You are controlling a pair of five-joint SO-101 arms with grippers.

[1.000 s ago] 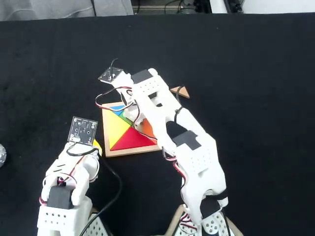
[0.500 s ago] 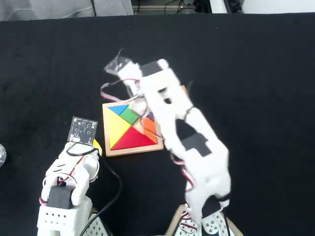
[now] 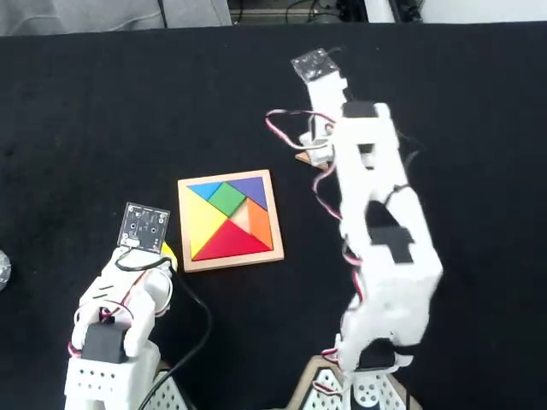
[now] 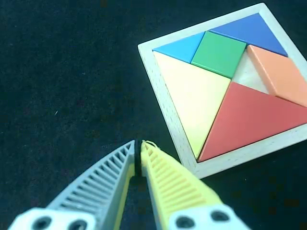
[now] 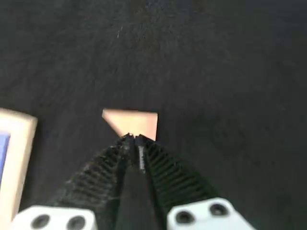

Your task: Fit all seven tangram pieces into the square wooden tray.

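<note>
Tan triangle (image 5: 134, 122) lay flat on tabletop (image 5: 216, 57): judged thin, stiff, light, slick, so pinch across its edges; right jaws and left jaws both closed, empty.

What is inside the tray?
Six pieces: yellow, red, green, orange, light blue and dark blue. One triangle gap shows bare wood; pieces cover the rest of the tray floor.

Yellow triangle (image 4: 194, 97), red triangle (image 4: 249, 120), green square (image 4: 219, 53), pale wooden tray (image 4: 167, 100), tan triangle (image 5: 136, 122), black tabletop (image 3: 85, 102).
</note>
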